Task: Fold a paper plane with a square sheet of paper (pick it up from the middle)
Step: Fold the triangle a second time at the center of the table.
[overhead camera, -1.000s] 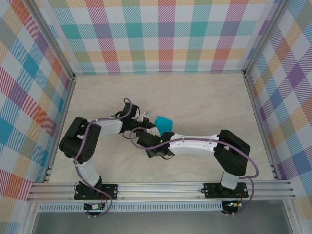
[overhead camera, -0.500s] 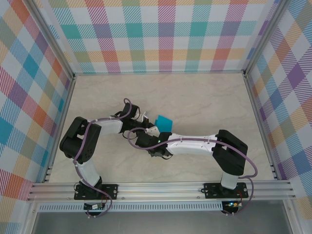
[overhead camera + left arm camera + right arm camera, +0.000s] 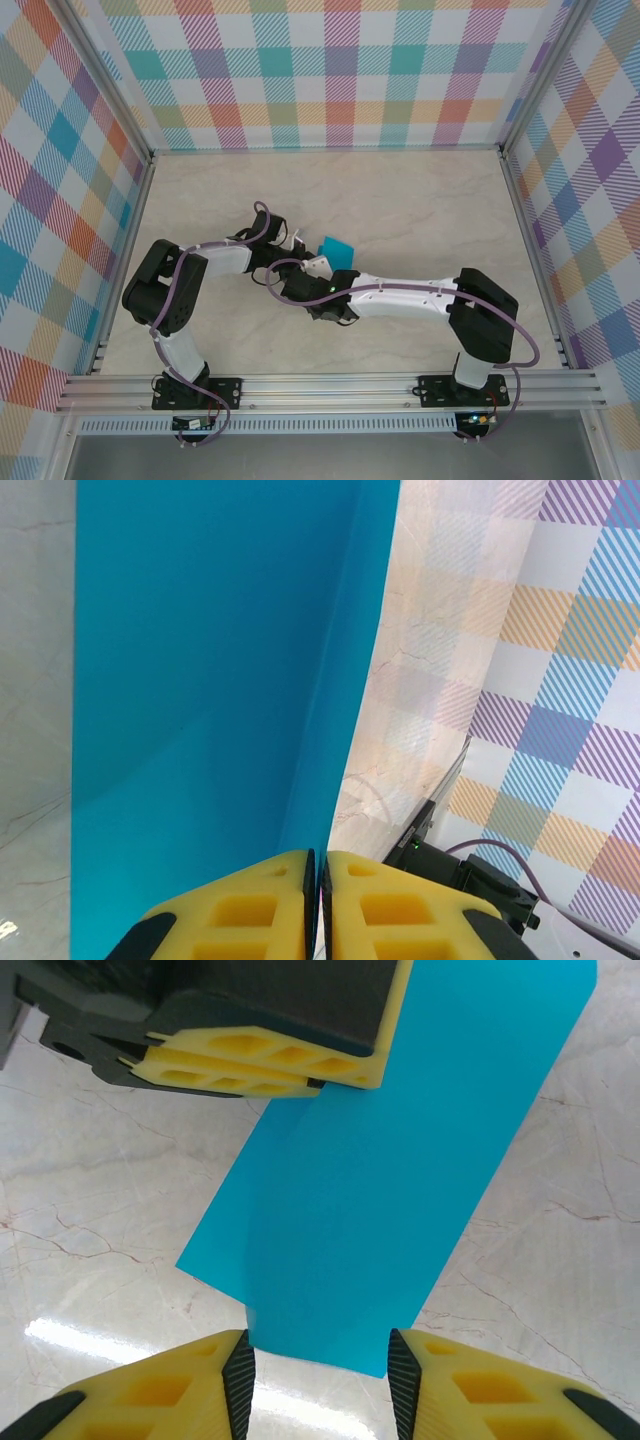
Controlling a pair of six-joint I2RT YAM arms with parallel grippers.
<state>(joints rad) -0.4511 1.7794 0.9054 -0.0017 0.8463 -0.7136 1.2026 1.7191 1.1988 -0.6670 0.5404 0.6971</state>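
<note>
My left gripper (image 3: 318, 865) clamps the square sheet of paper (image 3: 200, 680); my right gripper (image 3: 318, 1370) stands jaws apart, flanking its edge.

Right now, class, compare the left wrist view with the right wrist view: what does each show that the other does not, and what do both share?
Left wrist view: the left gripper from behind, its yellow fingers shut on the teal paper, a long crease running up the sheet, and the checked wall beyond. Right wrist view: the right gripper, jaws apart either side of the sheet's near end, and the left gripper from outside, clamping its left side. Both: the same teal paper and the marble table.
</note>
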